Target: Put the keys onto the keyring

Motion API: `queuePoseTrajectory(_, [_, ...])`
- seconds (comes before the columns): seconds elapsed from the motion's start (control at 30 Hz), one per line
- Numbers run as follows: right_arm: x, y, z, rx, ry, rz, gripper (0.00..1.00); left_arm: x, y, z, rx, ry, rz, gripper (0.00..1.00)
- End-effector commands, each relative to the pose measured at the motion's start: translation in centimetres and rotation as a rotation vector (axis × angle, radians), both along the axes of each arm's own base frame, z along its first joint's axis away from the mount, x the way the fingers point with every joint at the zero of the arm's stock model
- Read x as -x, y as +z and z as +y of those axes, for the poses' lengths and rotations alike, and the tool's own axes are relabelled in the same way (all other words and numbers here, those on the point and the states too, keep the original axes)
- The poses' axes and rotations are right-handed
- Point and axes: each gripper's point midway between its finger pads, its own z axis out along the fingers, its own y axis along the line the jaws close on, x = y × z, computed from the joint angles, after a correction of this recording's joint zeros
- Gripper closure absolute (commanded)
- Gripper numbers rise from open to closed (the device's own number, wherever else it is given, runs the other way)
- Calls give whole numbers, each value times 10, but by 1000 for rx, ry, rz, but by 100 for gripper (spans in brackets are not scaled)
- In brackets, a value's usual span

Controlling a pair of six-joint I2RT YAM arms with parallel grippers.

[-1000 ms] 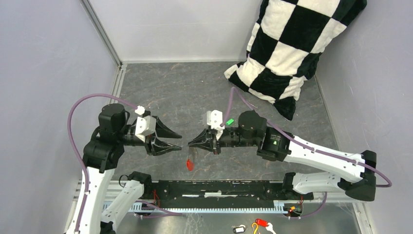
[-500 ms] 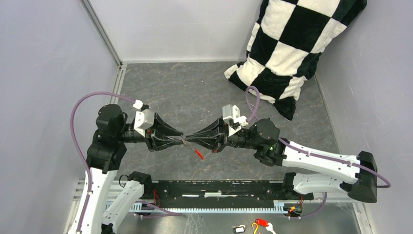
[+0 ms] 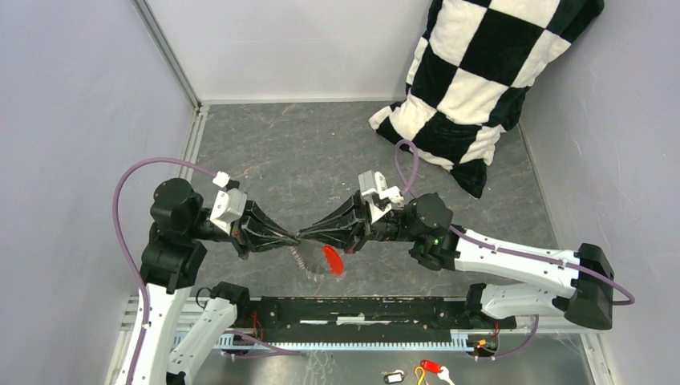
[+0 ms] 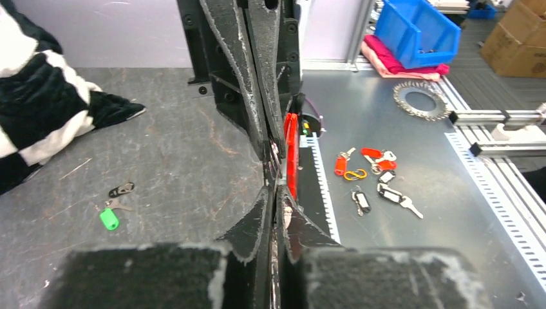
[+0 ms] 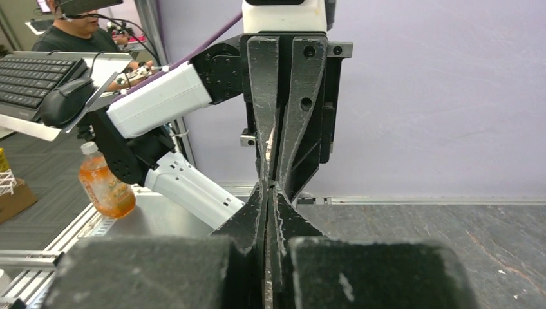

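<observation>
Red plastic, the long key [image 3: 331,261] hangs blurred just below the centre of the top view, beside the silvery keyring [image 3: 305,257]. Just above them the left gripper [image 3: 290,238] and right gripper [image 3: 308,236] meet tip to tip. The right's jaws are clamped on the keyring. The left's are pressed nearly together, on what I cannot tell. Low left in the left wrist view, the green key [image 4: 109,219] and dark metal key [image 4: 121,189] lie on the grey table [image 4: 180,167].
</observation>
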Motion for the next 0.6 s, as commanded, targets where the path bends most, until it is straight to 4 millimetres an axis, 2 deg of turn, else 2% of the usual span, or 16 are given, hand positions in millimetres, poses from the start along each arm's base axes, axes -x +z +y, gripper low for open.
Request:
queuePoseTrajectory(0.0, [25,26,-4,-26,126,-63,100,13,3,0,8,-97,23,97])
queuePoseTrajectory(0.17, [30,30,-7,-6,199,-68,100,29,3,3,10,-208,62,98])
queuePoseTrajectory(0.4, [52,37,-15,-22,366,-58,100,37,7,5,21,-259,42,98])
queuePoseTrajectory(0.57, [57,35,-13,5,416,-61,100,37,11,5,26,-258,6,98])
